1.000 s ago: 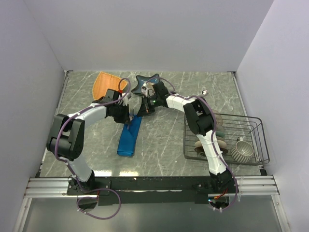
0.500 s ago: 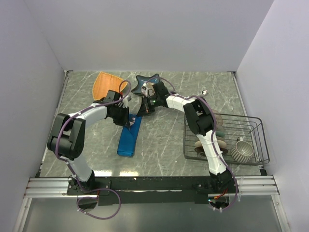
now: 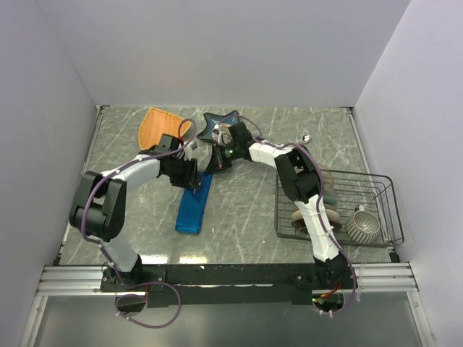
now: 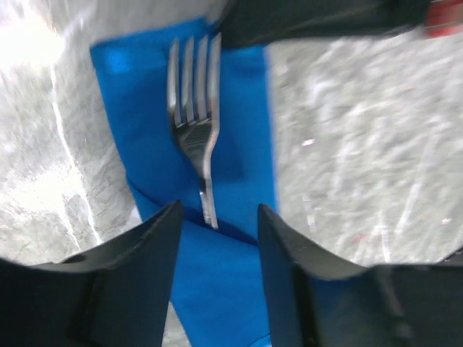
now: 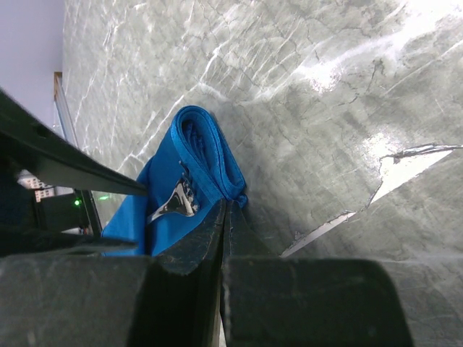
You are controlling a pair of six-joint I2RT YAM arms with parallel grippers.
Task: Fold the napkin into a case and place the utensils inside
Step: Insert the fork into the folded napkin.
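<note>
The napkin lies as a narrow blue case on the marble table, its far end between my two grippers. In the left wrist view a silver fork rests on the blue cloth, tines away from me, its handle end slipping under a fold. My left gripper hovers over that handle end, open, with nothing between its fingers. The right gripper is shut, its tips pinching the rolled edge of the napkin beside the fork's head. No spoon can be made out.
An orange triangular dish and a dark star-shaped dish sit at the back. A wire rack on the right holds plates and a ribbed metal bowl. A small shiny piece lies at the back right.
My left gripper has opened and let go of the fork, which now lies on the case. The right gripper has stayed shut in place.
</note>
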